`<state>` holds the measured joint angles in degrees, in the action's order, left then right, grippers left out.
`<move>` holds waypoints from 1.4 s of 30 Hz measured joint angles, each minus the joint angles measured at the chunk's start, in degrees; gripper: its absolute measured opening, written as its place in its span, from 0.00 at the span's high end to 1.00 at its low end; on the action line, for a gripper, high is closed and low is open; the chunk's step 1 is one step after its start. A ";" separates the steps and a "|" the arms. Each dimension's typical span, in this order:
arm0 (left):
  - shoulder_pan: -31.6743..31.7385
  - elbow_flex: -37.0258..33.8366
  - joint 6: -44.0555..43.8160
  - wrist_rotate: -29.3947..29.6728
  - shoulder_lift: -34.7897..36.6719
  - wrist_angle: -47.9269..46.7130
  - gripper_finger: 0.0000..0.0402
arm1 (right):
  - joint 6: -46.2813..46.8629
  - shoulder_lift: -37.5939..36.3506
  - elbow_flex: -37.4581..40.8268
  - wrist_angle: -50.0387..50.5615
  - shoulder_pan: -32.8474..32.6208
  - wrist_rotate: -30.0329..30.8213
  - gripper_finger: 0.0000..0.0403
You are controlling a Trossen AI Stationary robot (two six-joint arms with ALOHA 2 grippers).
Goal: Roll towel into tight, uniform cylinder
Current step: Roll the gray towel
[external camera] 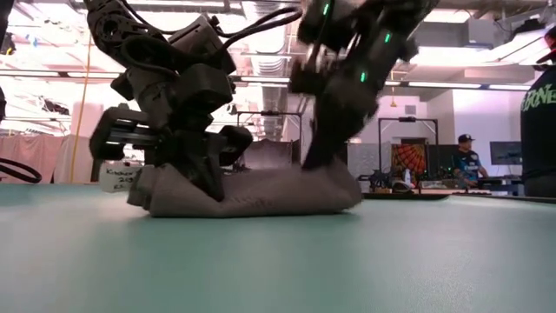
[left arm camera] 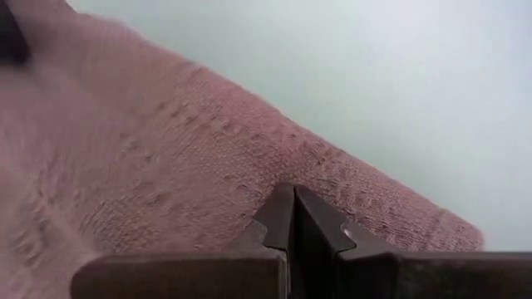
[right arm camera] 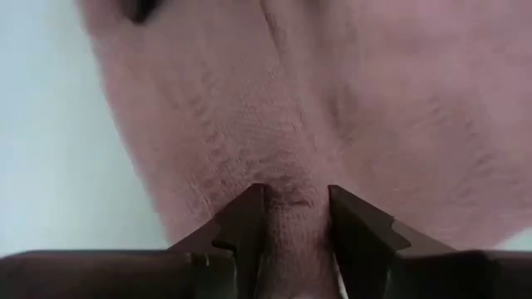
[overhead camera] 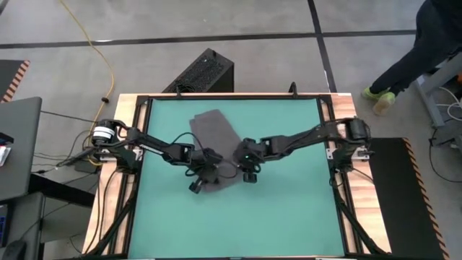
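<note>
Towel (overhead camera: 216, 144) lies on teal mat (overhead camera: 289, 209), near middle, running diagonally away from arms; near end bunched into low fold. Left gripper (left arm camera: 293, 218) down on towel's near-left edge, fingertips pressed together against cloth, no gap visible between them; whether cloth is pinched cannot be told. Right gripper (right arm camera: 291, 218) at near-right edge, fingers narrowly apart, ridge of towel lying between them. Both arms reach inward from table's sides, grippers close together.
</note>
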<state>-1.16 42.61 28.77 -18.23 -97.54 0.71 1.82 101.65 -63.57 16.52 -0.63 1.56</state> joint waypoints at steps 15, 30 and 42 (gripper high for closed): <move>-6.42 -0.75 0.31 -6.55 0.89 -8.28 1.00 | 10.88 5.42 -0.02 -8.12 -5.96 -0.46 0.61; -10.69 -0.85 7.57 2.07 5.18 -16.44 1.00 | -0.79 -5.55 0.00 -9.26 -0.84 18.51 0.62; -12.12 1.99 6.99 12.28 14.70 -20.13 1.00 | -1.94 3.50 -0.02 -22.35 10.64 10.89 0.62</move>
<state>-13.28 44.60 35.76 -5.95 -82.83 -19.41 -0.12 105.15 -63.59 -5.83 10.01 12.45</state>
